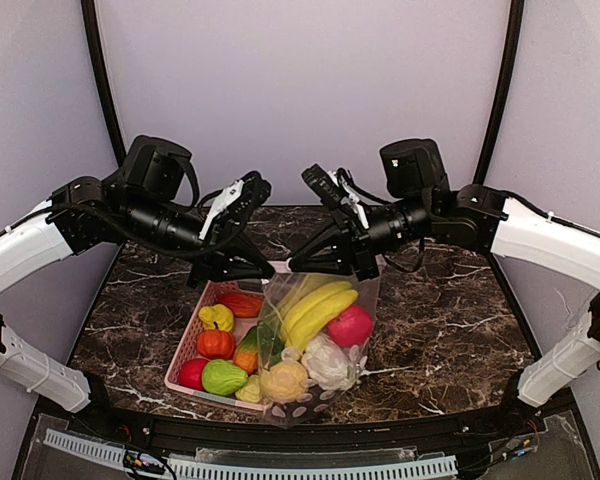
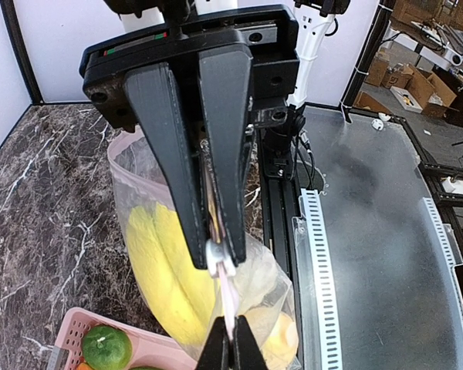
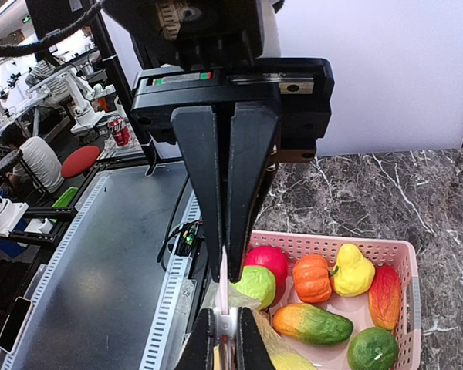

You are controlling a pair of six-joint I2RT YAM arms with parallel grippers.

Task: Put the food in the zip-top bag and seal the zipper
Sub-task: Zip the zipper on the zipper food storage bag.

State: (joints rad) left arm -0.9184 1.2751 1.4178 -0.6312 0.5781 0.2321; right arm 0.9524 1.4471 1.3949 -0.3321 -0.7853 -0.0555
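While my left gripper (image 2: 216, 260) and right gripper (image 3: 224, 266) both pinch the zipper (image 2: 228, 297), the bag (image 1: 365, 292) overlaps the pink basket (image 3: 332, 237) by the desk's near edge.

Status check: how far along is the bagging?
Done: banana, red fruit and cauliflower are inside the zip-top bag.
In hand: left gripper and right gripper both pinch the zipper.
Left: food such as the orange pumpkin sits in the pink basket. The zipper is still open.

Hanging bag (image 1: 280, 300) holds banana (image 1: 318, 308), zipper still open
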